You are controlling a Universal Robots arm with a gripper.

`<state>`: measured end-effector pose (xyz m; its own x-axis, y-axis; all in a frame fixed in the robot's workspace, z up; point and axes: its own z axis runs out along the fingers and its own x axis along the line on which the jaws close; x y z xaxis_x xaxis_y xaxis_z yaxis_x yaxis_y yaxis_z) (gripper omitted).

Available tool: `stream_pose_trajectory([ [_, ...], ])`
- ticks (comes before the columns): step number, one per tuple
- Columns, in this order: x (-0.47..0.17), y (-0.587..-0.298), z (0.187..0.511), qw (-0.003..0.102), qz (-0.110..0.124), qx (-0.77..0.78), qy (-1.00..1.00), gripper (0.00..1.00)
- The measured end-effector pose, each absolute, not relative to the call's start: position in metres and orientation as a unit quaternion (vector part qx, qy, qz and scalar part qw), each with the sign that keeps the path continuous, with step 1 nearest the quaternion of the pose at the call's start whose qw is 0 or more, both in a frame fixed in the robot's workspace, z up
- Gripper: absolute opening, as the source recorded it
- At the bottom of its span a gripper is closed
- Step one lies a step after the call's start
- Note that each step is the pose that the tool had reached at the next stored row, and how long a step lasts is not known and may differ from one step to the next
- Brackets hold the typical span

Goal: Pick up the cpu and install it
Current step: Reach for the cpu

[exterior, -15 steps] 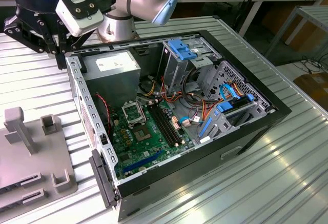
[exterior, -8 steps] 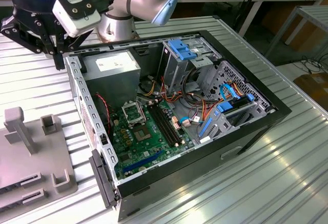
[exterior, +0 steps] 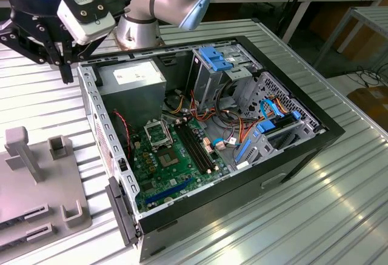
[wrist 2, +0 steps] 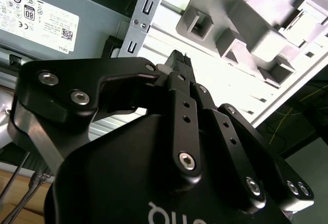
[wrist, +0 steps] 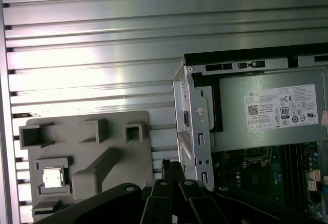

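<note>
lying cpu well apart from claw

Strong room light bounces off the ribbed metal table beyond the gripper, leaving a white band of glare in the first wrist view, and in the second wrist view the strip of table just past its tip burns out almost completely. The gripper's black body reads as a dark mass in both wrist views, with small glints on its bolts. In the exterior view the open computer case beside the gripper is shaded inside, with streaky reflections on the table beyond.
</note>
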<state>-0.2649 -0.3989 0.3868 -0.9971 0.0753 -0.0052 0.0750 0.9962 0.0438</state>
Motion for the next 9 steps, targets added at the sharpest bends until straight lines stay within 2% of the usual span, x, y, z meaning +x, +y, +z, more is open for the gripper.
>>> stream_pose_trajectory([
  [9, -0.2705, -0.3989, 0.3865, 0.003, 0.022, 0.038, 0.999, 0.11],
])
